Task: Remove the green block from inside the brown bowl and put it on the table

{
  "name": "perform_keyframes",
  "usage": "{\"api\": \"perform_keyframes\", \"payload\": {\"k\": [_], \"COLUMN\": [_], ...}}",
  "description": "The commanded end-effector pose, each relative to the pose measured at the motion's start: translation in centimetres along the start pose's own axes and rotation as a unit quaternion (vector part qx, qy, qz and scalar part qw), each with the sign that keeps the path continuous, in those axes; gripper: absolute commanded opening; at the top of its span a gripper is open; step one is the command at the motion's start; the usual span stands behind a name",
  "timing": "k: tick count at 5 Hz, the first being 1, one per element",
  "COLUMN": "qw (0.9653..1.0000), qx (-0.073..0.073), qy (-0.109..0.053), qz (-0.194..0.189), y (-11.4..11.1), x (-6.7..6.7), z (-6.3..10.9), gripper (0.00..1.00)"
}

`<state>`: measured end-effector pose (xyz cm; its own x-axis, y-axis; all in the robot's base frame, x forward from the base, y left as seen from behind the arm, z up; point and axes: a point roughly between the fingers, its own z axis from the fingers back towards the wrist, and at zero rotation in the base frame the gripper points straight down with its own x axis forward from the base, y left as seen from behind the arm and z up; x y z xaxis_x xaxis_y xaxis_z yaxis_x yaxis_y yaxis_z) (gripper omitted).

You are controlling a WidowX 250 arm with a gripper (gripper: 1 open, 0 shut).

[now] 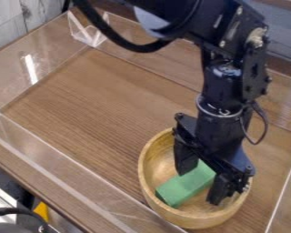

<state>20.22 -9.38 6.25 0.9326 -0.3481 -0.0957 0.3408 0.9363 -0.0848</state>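
Table (99, 100): brown wood-grain top, streaky, walled by clear plastic panels (45, 55). Bare across the middle and left.

Arm (233, 73): black, reaching in from top of view, wrist pointing straight down over the bowl.

Bowl (155, 177): round, light-brown wood, thick rim, sits at the lower right of the table, near the front wall.

Gripper (214, 173): lowered into the bowl, jaws spread wide, one finger on each side of the block's upper end. No clear sign the fingers press on the block; gaps look open on both sides, though the far finger hides part of it. Holding nothing, by my reading.

Block (185, 189): green flat bar, lying on the bowl floor, slanted from lower left to upper right, its upper end between the fingers.

Progress, judged from the layout: early. Approach looks done, with the jaws straddling the block. Nothing is grasped yet and the block is not lifted. Left to do: close on the block, raise it clear of the rim, carry it to open tabletop, set it down, release.
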Motion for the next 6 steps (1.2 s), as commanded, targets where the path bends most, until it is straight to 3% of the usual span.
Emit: {"api": "perform_keyframes", "payload": {"k": [1, 6], "qw": [0.9999, 0.9992], "qx": [-0.002, -0.011], "qy": [-0.017, -0.037], "qz": [-0.001, 0.007], "y": [0.47, 1.41], "x": [0.41, 0.84], "z": [0.24, -0.22], "gripper": [1.00, 1.00]}}
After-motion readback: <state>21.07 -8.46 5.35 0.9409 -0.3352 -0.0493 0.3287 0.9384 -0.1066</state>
